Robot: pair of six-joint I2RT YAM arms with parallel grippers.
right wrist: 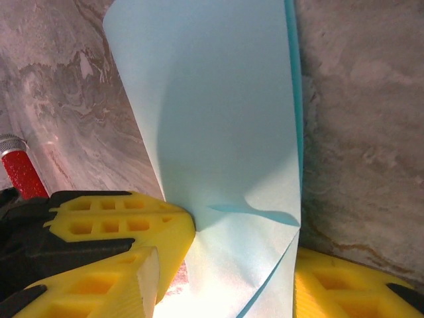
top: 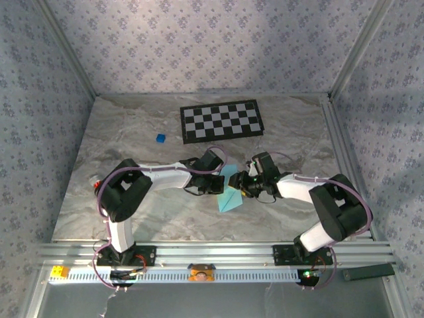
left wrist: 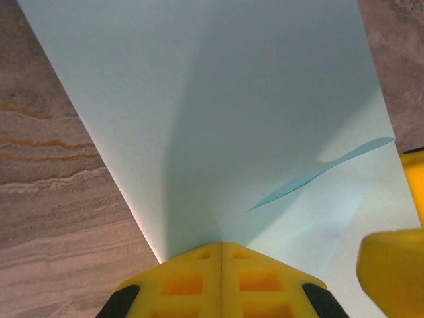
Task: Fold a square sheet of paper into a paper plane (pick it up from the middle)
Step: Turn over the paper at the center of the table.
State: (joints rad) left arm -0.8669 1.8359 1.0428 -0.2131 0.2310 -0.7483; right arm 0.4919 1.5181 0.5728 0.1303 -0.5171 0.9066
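The light-blue square sheet of paper [top: 228, 197] is folded over and lying on the table between the two arms, one corner pointing to the near edge. My left gripper [left wrist: 220, 246] is shut on the paper's [left wrist: 218, 126] edge, its yellow fingers pressed together. In the top view the left gripper [top: 215, 182] and the right gripper [top: 244, 182] meet over the sheet. My right gripper [right wrist: 232, 278] stands open around the paper [right wrist: 218, 112], one finger on each side with a gap at the left. A loose layer bulges out near the right edge.
A black-and-white checkerboard [top: 222, 121] lies at the back of the marble table [top: 132, 132]. A tiny dark-blue cube [top: 160, 138] sits to its left. A red and silver cylinder [right wrist: 23, 172] is at the left of the right wrist view.
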